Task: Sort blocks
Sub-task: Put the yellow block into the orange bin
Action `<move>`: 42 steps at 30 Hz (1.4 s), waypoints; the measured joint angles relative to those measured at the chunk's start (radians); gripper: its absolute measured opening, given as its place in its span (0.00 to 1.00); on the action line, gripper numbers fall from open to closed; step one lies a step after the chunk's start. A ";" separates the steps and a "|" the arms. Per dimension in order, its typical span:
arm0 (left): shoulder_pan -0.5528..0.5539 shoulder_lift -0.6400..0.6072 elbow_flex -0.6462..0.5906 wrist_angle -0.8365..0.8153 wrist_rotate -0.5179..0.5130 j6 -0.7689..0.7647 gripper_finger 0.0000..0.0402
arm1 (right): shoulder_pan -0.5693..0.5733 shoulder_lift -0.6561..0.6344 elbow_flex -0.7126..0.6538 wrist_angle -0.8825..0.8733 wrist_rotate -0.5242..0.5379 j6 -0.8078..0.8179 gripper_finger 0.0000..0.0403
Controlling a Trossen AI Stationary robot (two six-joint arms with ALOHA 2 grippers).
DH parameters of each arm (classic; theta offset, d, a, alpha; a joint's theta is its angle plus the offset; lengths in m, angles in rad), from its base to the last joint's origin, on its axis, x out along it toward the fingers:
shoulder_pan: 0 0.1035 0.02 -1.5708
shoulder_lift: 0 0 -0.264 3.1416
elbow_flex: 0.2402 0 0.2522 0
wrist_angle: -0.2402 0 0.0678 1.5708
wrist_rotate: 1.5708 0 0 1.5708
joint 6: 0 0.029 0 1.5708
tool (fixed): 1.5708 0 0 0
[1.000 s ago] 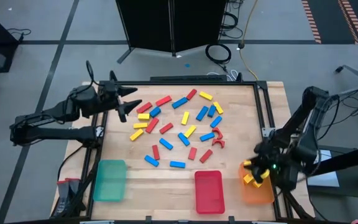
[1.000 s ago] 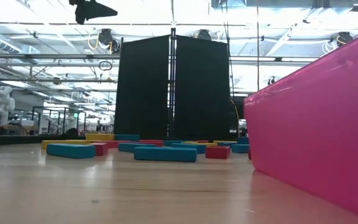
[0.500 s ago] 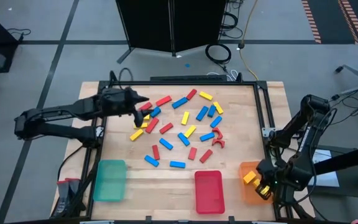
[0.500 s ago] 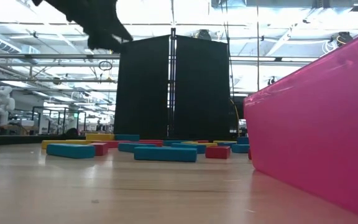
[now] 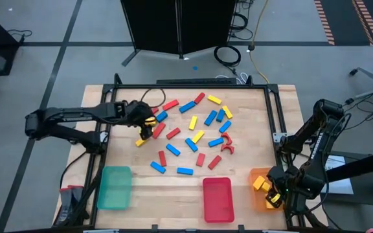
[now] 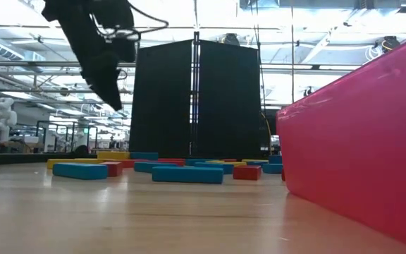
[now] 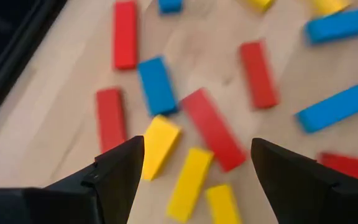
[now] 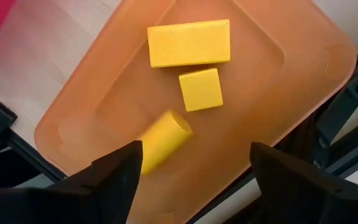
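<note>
Red, blue and yellow blocks [image 5: 190,129] lie scattered flat on the wooden table, and show as a low row [image 6: 187,174] in the low view. My left gripper [image 5: 149,125] hangs open above the far-left cluster. Under its gap [image 7: 197,146] lie yellow blocks [image 7: 190,182] and a red one [image 7: 213,127]; it touches none of them. My right gripper [image 5: 272,194] is open above the orange tray [image 5: 258,204] at the near right. Three yellow blocks [image 8: 189,42] lie in that tray [image 8: 303,62], one of them blurred [image 8: 163,140] below the open fingers [image 8: 194,149].
A green tray [image 5: 115,188] stands at the near left. A red tray [image 5: 217,197] sits at the near middle, and its wall [image 6: 358,155] fills the right of the low view. A black frame runs along the table's edges [image 5: 274,110]. Bare wood lies between the trays and the blocks.
My left gripper has come down and gone toward the table's right and near side, from beside the far-left edge to above the left cluster of blocks. My right gripper has gone toward the near edge, over the orange tray.
</note>
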 joint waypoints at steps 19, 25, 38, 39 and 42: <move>0.222 0.226 0.001 0.094 0.141 0.479 0.74 | -0.002 0.000 0.000 -0.014 0.000 -0.023 0.69; 0.230 0.299 0.001 0.083 0.199 0.506 0.74 | -0.002 0.000 0.000 -0.015 0.000 -0.023 0.69; 0.249 0.394 0.011 0.098 0.258 0.530 0.46 | -0.002 0.000 0.001 -0.019 -0.002 -0.013 0.62; 0.249 0.391 0.012 0.105 0.255 0.535 0.39 | -0.001 0.000 0.001 -0.020 -0.003 -0.013 0.60; 0.257 0.389 0.014 0.112 0.252 0.537 0.31 | -0.002 0.000 0.001 -0.025 -0.003 -0.011 0.56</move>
